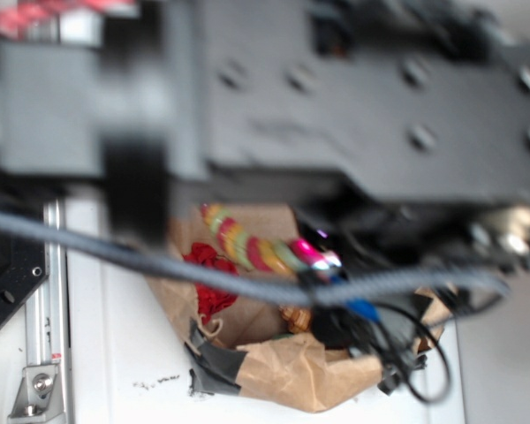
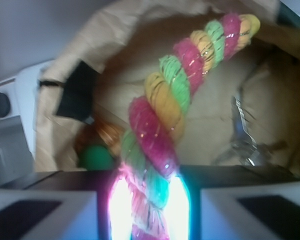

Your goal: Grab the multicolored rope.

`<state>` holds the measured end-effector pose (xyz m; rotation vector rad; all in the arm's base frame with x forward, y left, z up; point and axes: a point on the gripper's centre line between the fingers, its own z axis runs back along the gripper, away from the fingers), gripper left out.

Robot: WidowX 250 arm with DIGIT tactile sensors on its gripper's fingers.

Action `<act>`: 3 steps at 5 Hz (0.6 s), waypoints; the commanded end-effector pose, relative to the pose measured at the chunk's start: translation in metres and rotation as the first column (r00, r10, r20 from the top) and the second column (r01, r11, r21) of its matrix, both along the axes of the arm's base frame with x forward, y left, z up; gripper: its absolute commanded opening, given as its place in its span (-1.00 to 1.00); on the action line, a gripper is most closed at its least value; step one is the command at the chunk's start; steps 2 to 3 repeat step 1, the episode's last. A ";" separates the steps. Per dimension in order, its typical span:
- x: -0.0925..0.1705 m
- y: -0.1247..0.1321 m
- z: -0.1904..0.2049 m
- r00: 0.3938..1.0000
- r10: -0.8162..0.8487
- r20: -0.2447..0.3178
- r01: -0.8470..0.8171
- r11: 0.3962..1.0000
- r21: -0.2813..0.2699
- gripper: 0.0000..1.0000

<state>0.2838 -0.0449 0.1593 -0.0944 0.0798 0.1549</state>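
Note:
The multicolored rope (image 2: 176, 95) is a thick glossy twist of pink-red, yellow and green strands. In the wrist view it rises from between my glowing finger pads (image 2: 121, 210) and arcs up to the right over the brown paper. My gripper (image 2: 146, 207) is shut on its near end. In the exterior view the rope (image 1: 247, 247) slants from the paper's back edge down to the gripper (image 1: 322, 263), which lights up pink. Much of the arm is a dark blur across the top of that view.
The crumpled brown paper (image 1: 283, 371) holds a ruffled red fabric ball (image 1: 208, 274), a brown striped seashell (image 2: 106, 134), a green ball (image 2: 96, 158) and metal keys (image 2: 242, 137). A grey braided cable (image 1: 159, 261) crosses the front. A metal rail (image 1: 49, 336) runs along the left.

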 end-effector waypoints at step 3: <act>0.007 -0.010 0.000 0.998 -0.038 0.053 0.037 0.999 0.014 -1.00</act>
